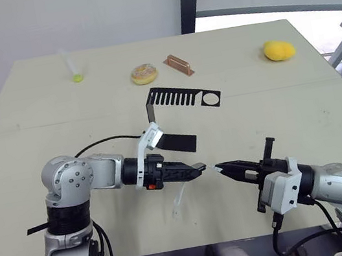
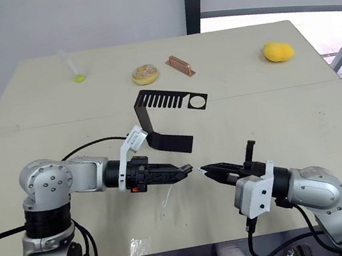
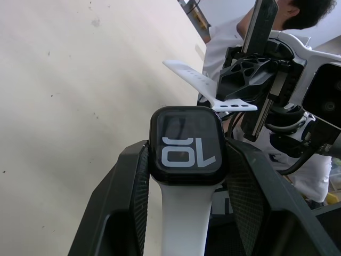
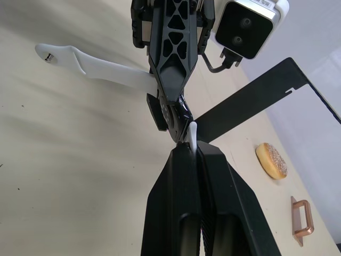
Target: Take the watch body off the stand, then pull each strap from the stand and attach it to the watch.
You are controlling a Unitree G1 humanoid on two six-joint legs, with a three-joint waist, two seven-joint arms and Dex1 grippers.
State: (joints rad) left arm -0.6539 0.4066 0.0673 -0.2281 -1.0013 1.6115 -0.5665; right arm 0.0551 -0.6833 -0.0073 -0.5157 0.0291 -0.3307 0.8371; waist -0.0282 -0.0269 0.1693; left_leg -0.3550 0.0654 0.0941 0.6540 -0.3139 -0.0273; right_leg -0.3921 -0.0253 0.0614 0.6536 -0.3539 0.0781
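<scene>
Stand (image 1: 179,97) sits mid-table (image 1: 42,143), grey wall (image 1: 41,21) behind.

stand (image 1: 173,120) behind both grippers

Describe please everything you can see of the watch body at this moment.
The watch body is a small black rounded-square case with a glossy screen showing the white digits 10, upside down in the left wrist view. It is off the stand, held above the table between the two black fingers of the left gripper. One white strap is already joined to one end and hangs down. At the other end, the second white strap, pinched by the right gripper, meets the case edge.
</scene>
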